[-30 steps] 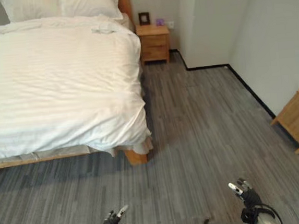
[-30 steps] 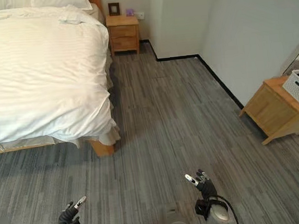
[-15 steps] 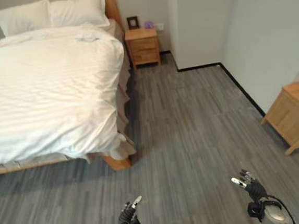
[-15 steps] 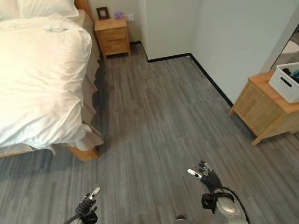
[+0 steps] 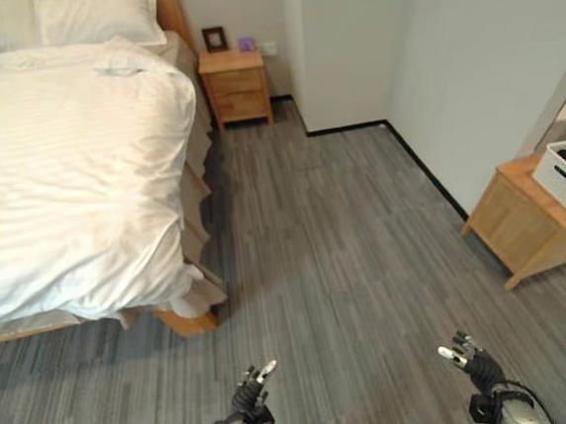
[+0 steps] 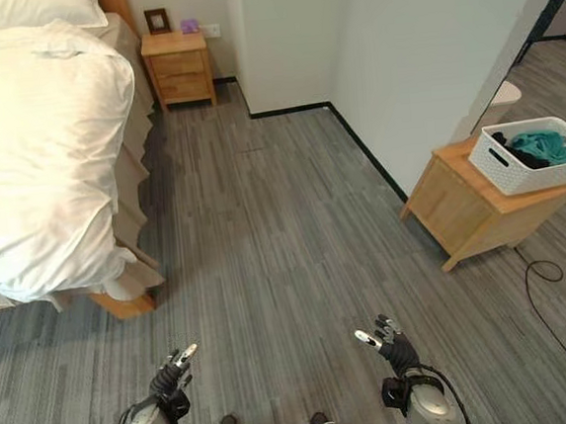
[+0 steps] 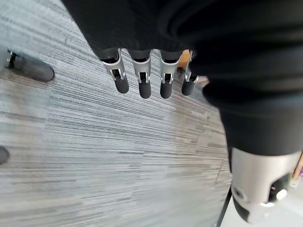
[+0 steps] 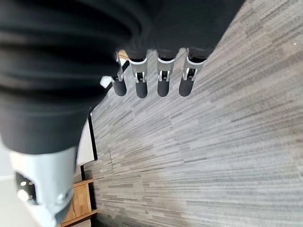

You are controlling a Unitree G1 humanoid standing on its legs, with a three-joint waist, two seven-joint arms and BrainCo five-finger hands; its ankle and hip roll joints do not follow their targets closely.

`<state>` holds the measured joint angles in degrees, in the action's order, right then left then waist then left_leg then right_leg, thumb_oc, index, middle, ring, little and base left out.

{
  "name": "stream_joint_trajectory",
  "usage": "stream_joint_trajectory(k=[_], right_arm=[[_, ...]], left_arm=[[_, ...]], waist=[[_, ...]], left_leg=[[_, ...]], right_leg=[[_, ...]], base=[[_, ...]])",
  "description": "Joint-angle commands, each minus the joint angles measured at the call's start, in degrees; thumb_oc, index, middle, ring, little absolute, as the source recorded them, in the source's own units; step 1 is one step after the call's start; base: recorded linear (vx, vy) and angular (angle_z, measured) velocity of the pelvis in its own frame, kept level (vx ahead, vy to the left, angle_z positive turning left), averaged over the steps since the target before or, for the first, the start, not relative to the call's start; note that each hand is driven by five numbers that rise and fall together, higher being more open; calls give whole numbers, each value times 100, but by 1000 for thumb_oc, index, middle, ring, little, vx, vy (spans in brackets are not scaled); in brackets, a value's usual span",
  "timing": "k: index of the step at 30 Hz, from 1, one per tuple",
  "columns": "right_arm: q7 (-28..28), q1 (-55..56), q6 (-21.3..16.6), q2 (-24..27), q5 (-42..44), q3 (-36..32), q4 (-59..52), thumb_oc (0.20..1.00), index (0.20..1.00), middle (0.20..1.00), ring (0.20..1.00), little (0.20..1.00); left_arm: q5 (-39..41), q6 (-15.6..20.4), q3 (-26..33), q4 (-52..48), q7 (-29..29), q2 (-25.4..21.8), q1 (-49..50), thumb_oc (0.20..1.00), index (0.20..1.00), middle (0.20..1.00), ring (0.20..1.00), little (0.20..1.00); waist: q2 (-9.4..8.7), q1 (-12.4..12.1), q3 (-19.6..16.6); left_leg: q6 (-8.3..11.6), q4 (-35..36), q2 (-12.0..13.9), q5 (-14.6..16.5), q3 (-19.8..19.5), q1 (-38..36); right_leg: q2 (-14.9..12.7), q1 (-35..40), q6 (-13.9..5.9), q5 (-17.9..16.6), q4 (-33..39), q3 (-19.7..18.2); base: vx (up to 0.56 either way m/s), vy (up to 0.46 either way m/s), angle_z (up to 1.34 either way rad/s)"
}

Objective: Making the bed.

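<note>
We see the left hand (image 5: 252, 401) low over the grey plank floor (image 5: 346, 256), fingers (image 7: 144, 80) straight and relaxed, holding nothing. Right hand (image 6: 395, 352) same, fingers (image 8: 162, 79) straight, empty, hanging over the floor too. Both sit well apart from the bed (image 5: 70, 161), which stands up-left of the hands. White duvet (image 5: 62, 182) covers it, mostly smooth with faint stripes (a small bunched fold near the pillows (image 5: 58, 18)), its corner hanging rumpled over the wooden bed leg (image 5: 189, 322). Wooden nightstand (image 5: 235, 84) just beside the headboard, with a small frame (image 5: 214, 38) on top. Another wooden cabinet (image 6: 475, 200) on the right carries a white basket (image 6: 531, 156) with teal cloth.
</note>
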<state>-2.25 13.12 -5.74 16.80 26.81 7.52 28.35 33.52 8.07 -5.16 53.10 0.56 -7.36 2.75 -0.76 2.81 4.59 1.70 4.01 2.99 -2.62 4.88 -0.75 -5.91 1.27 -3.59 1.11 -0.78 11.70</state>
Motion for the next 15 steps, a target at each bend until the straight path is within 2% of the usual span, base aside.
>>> stream_joint_trajectory(k=[1, 2, 3, 4, 6, 9, 12, 14, 15], right_arm=[[-49, -174, -224, -176, -130, 152, -352, 1000, 1000, 1000, 1000, 1000], [-22, -199, -216, -203, -137, 214, -334, 1000, 1000, 1000, 1000, 1000], [36, -210, -212, -222, -116, 305, -357, 1000, 1000, 1000, 1000, 1000], [36, -209, -212, -221, -116, 306, -357, 1000, 1000, 1000, 1000, 1000], [81, -154, -216, -200, -123, 330, -341, 1000, 1000, 1000, 1000, 1000], [59, -119, -218, -166, -247, 412, -179, 1000, 1000, 1000, 1000, 1000], [81, -134, -202, -191, -239, 496, -197, 1000, 1000, 1000, 1000, 1000], [154, -219, -229, -153, -167, 575, -206, 1000, 1000, 1000, 1000, 1000], [169, -249, -256, -83, -93, 553, -259, 1000, 1000, 1000, 1000, 1000]], left_arm=[[-34, 135, 167, -149, -30, -314, -129, 1000, 1000, 1000, 1000, 1000], [-85, 139, 168, -131, -13, -353, -139, 1000, 1000, 1000, 1000, 1000], [-143, 152, 185, -76, 9, -441, -174, 1000, 1000, 1000, 1000, 1000], [-143, 153, 186, -76, 8, -441, -173, 1000, 1000, 1000, 1000, 1000], [-123, 180, 200, -75, -7, -463, -169, 1000, 1000, 1000, 1000, 1000], [-57, 185, 220, -125, 9, -479, -153, 1000, 1000, 1000, 1000, 1000], [-14, 186, 198, -202, 32, -460, -125, 1000, 1000, 1000, 1000, 1000], [-21, 190, 188, -167, 3, -429, -144, 1000, 1000, 1000, 1000, 1000], [31, 183, 145, -273, -30, -392, -118, 1000, 1000, 1000, 1000, 1000]], waist=[[-186, -63, 99], [-161, -63, 154], [-137, 8, 201], [-138, 6, 213], [-140, 13, 182], [-255, -60, 130], [-318, -110, 90], [-416, -181, 63], [-479, -247, 131]], left_leg=[[-61, -367, -71, 278, 173, -10], [-124, -351, -103, 283, 167, -59], [-182, -307, -144, 278, 12, -141], [-181, -304, -144, 283, 14, -159], [-210, -288, -216, 299, -121, -211], [-224, -282, -327, 331, -185, -254], [-203, -417, -362, 363, -260, -167], [-89, -756, -377, 445, -344, -62], [115, -1526, -360, 435, -389, 259]], right_leg=[[-674, -433, -708, -455, -844, -641], [-643, -605, -746, -519, -1196, -782], [-209, -834, -672, -416, -1445, -1220], [-209, -827, -671, -402, -1462, -1222], [133, -876, -520, -204, -1206, -1364], [275, -621, -294, -217, -661, -857], [287, -447, -268, -147, -490, -775], [324, -191, -186, -121, -191, -784], [279, -27, -103, -131, -57, -611]], base=[[4, 236, -49], [33, 224, -56], [34, 161, -35], [64, 112, -22], [90, 48, 14], [77, -23, 45], [36, -48, 60], [70, -119, 53], [43, -123, 41]])
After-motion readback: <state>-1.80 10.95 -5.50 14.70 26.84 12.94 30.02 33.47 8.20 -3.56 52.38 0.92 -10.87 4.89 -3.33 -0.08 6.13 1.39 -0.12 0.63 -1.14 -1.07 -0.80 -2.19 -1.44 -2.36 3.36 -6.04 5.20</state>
